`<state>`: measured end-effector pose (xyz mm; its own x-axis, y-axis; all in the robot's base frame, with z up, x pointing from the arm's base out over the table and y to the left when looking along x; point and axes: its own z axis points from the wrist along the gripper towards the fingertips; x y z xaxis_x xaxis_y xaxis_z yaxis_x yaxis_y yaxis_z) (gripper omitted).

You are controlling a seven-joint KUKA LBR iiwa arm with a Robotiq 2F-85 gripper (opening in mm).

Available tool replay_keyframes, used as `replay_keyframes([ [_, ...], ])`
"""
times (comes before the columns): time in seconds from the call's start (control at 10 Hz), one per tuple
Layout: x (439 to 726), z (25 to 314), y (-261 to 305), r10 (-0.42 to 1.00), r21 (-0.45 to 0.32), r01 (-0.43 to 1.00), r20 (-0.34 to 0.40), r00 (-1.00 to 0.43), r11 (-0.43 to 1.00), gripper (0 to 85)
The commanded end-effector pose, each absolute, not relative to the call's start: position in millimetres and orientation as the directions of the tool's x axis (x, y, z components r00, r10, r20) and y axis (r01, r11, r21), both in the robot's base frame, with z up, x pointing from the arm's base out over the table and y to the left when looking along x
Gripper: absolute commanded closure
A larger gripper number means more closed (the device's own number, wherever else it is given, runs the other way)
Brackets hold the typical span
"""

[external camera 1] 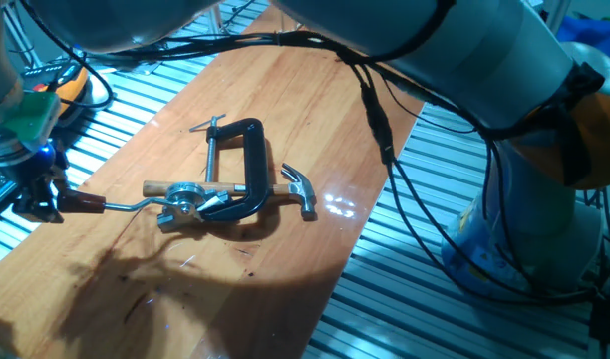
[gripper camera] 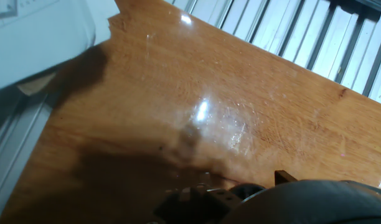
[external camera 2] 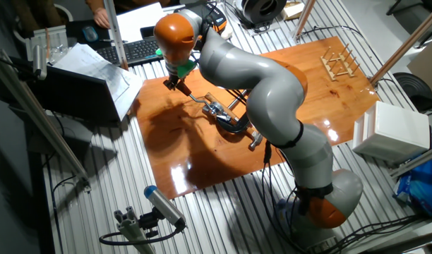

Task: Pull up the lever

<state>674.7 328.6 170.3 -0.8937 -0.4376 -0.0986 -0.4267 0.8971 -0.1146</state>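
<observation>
**Wooden knob in the jaws, lever sticking up**

Dark red-brown wood marks the knob end of the thin bent silver lever (external camera 1: 126, 204), which sticks up well above the glossy orange-brown tabletop (external camera 1: 285, 100). The black two-finger gripper (external camera 1: 41, 194) appears clenched around that knob, well placed for lifting. Just beside the lever's hub, a black C-clamp (external camera 1: 247, 170) pins a pale wooden-handled hammer (external camera 1: 285, 186), likely anchoring it.

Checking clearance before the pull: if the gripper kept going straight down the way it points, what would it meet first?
Probably the lever's knob, right at the gripper; below lies the wooden board. Depth is unclear.
</observation>
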Motion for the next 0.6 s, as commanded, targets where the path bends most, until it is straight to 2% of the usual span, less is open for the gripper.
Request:
replay_keyframes([
  [0.0,673.6,169.4,326.3,-0.439,-0.117,-0.428,-0.104,-0.892,0.896,34.0],
  [0.1,672.7,168.2,324.3,-0.441,-0.117,-0.429,-0.103,-0.892,0.896,34.0],
  [0.4,672.4,168.8,323.7,-0.439,-0.11,-0.431,-0.07,-0.896,0.896,85.0],
  [0.5,672.0,169.4,322.7,-0.439,-0.106,-0.431,-0.058,-0.897,0.896,85.0],
])
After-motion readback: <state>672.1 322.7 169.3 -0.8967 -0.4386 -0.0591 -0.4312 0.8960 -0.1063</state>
